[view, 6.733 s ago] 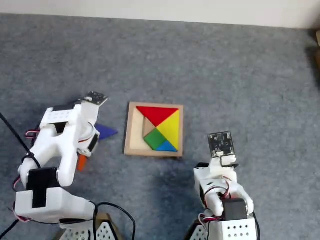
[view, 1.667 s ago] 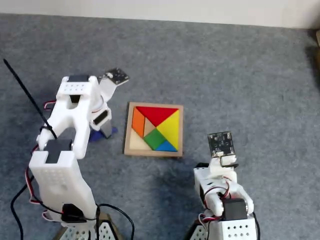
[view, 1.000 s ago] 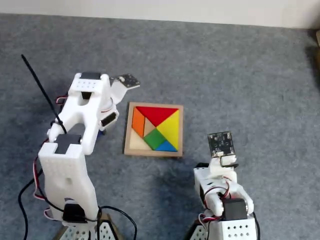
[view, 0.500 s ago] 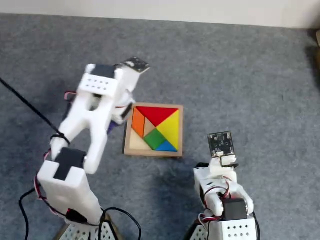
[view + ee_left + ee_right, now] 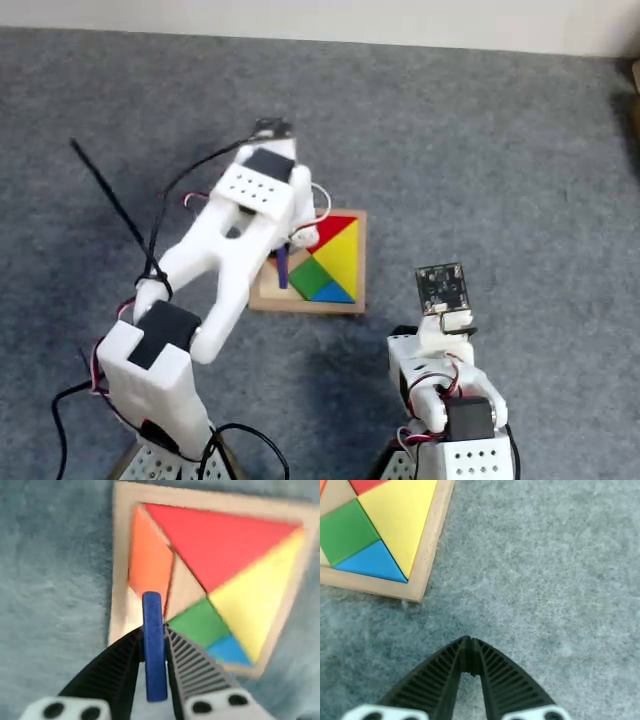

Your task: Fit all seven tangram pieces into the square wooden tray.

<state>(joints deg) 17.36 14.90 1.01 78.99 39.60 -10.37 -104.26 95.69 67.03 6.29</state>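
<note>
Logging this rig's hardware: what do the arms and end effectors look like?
The left arm and right arm have white plastic shells with black motor blocks. Black cables loop off the left; red and white wires show on the right, which carries a black circuit board. The left end effector and right end effector have black ribbed fingers on white mounts with dark round holes.

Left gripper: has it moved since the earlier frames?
Yes. The left gripper swung from carpet left of the wooden tray to over it, holding the blue piece.
</note>
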